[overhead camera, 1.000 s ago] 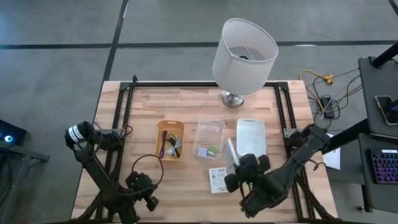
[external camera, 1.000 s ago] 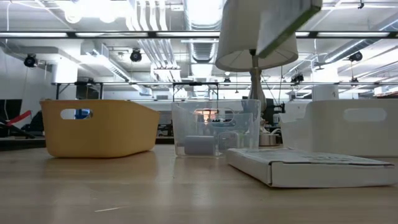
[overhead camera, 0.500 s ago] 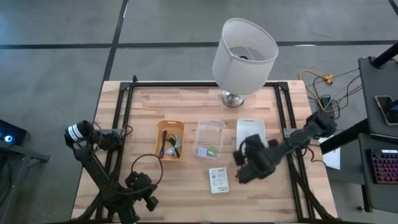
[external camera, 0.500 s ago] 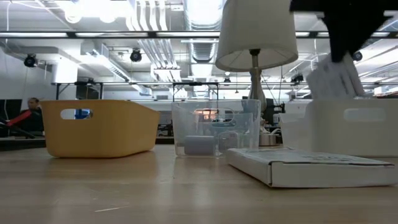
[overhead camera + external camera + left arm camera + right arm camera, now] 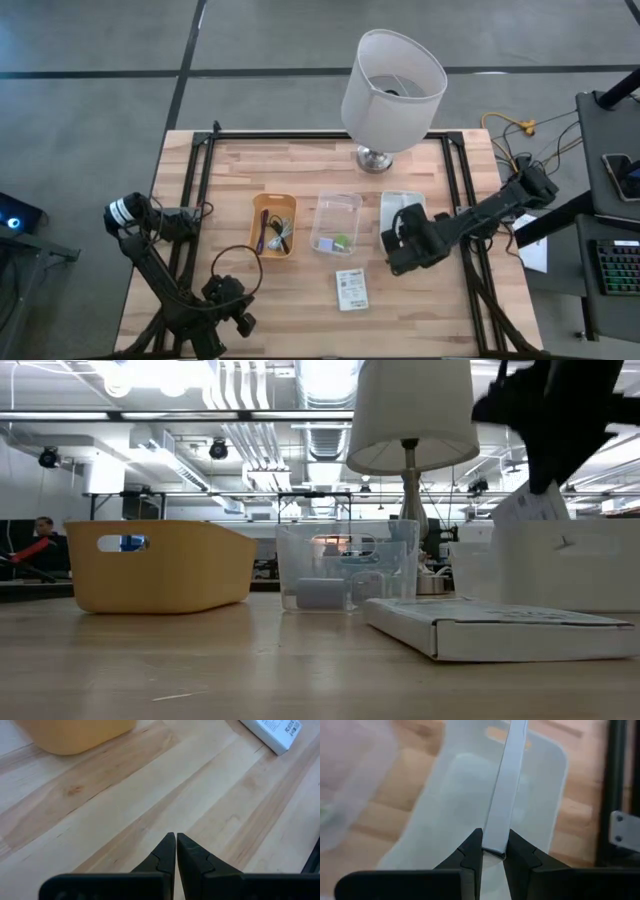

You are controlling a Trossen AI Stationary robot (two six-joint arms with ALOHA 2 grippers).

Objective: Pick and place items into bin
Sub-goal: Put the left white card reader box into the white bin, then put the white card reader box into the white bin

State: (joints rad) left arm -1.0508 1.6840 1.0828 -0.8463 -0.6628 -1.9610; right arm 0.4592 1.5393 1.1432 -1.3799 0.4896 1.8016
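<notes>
The right gripper hangs over the white bin, its two dark fingers clamped on the lower edge of a flat white packet, which stands edge-on between the pads and stretches away from the fingertips across the bin's open interior. In the low view the same packet shows tilted just above the white bin's rim, under the dark mass of the arm. A second white printed packet lies flat on the wooden table, near the right gripper but not touching it, and in front of the clear bin, where a small green cube rests. Dark cords lie in the yellow bin, well apart from either set of fingers. The left gripper waits low at the table's near edge, its fingertips pressed together on nothing, with bare wood beneath them and the printed packet and yellow bin farther ahead. A white lamp stands at the far side of the table.
</notes>
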